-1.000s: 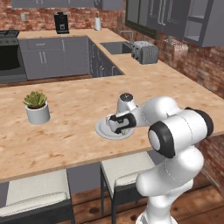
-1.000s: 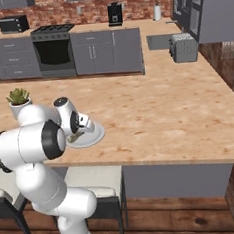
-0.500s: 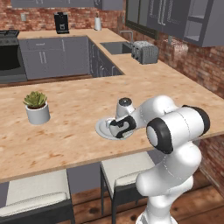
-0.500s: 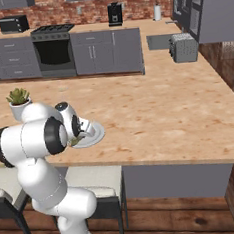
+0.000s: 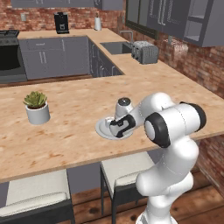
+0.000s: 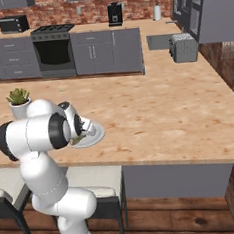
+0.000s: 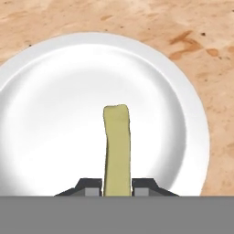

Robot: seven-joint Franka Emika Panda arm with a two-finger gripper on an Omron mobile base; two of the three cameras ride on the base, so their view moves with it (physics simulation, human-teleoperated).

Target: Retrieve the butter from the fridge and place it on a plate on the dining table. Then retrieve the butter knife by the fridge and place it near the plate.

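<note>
1. Over the round light grey-white plate on the long wood-grain dining table, the two-finger gripper is clamped on the thin yellowish-olive butter stick.
2. No readable writing is seen.

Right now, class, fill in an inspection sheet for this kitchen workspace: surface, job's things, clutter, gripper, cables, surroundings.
Surface: long light wood-grain dining table, with cushioned stools tucked beneath.
Job's things: thin yellowish-olive butter stick held over the round white rimmed plate; whether it touches the plate cannot be told. Butter knife: nothing seen.
Clutter: small green plant in a white pot on the table, apart from the plate.
Gripper: two-finger gripper shut on the butter, above the plate.
Cables: nothing seen.
Surroundings: grey cabinets, brick wall, toaster, coffee machine, black oven, microwave.
</note>
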